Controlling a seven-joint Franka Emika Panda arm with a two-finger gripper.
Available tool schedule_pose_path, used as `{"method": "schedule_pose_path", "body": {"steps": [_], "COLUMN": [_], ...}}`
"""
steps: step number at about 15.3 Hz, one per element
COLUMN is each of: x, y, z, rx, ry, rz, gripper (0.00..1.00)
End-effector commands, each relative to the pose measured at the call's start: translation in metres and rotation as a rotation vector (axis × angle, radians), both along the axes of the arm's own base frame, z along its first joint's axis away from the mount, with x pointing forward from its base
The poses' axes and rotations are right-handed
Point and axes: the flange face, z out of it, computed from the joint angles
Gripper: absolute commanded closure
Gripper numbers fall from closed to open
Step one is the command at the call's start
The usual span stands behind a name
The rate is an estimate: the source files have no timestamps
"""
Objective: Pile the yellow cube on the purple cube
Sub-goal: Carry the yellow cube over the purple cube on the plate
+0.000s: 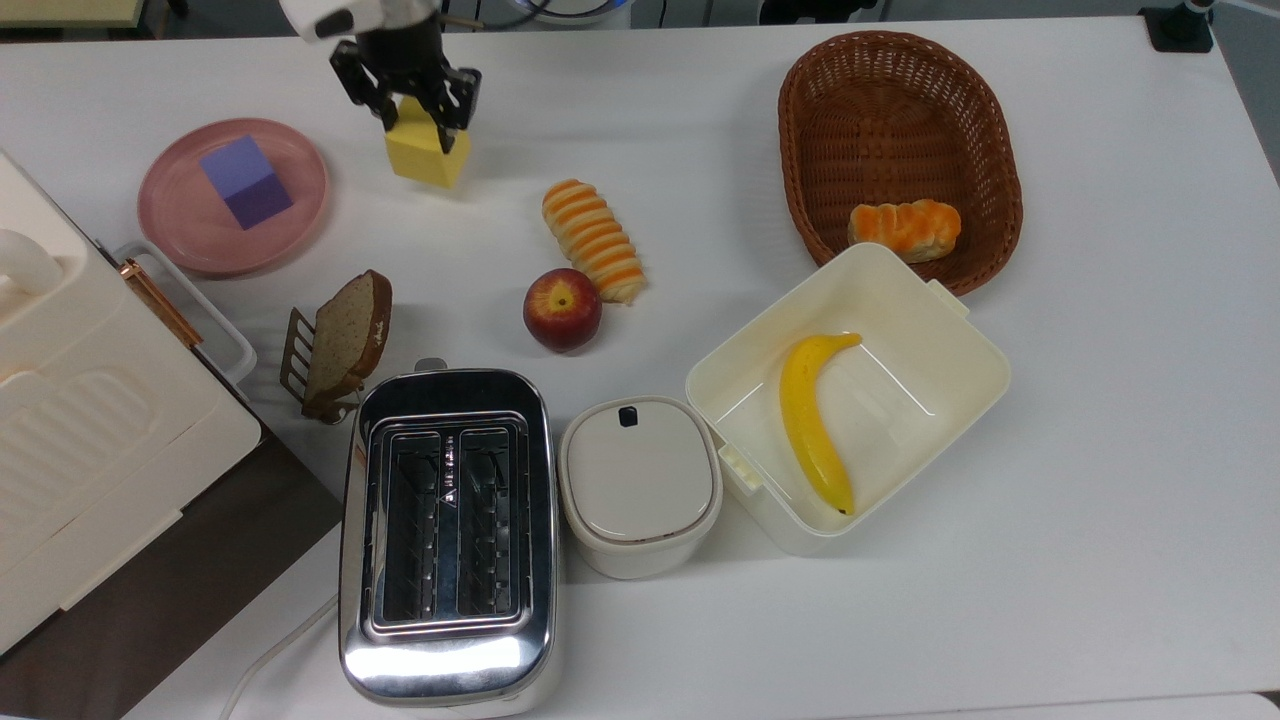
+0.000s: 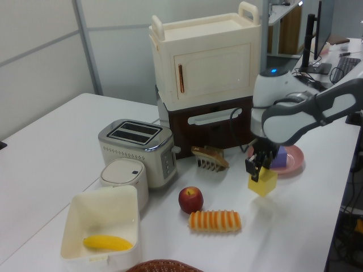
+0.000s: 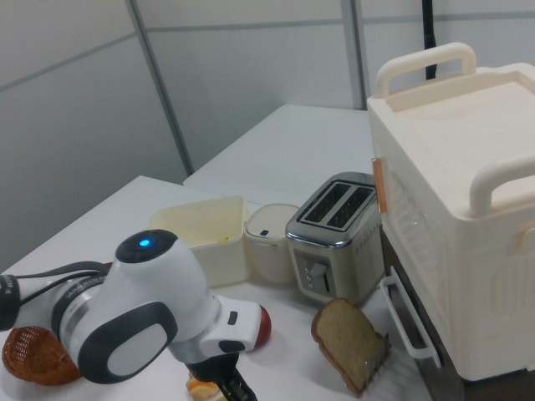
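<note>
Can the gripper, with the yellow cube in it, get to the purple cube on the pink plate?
Probably yes. The gripper holds the yellow cube off the table, and nothing stands between it and the purple cube on the pink plate.

Matte yellow cube point(image 1: 424, 154) glowed bright; matte violet-blue cube point(image 1: 245, 182) sat on a round pink plate point(image 1: 180, 215). Orange-and-cream striped bread roll point(image 1: 592, 240), red apple point(image 1: 562, 309), brown wicker basket point(image 1: 985, 160).

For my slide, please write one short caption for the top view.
Gripper holding the yellow cube near the purple cube on its pink plate.
</note>
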Motion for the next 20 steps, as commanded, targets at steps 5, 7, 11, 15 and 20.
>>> {"method": "schedule_pose_path", "body": {"steps": [5,7,11,15,20], "x": [-0.02,-0.023,-0.023,-0.012,-0.003], "y": [-0.041,-0.057,-0.1,-0.115,-0.138], "z": [0.057,0.066,0.093,0.083,0.068], "rx": [0.011,0.015,0.01,-0.005,-0.02], "ry": [-0.106,-0.127,-0.185,-0.167,-0.138], "rz": [-0.113,-0.144,-0.221,-0.243,-0.285], "gripper": [0.84,0.84,0.84,0.84,0.84]}}
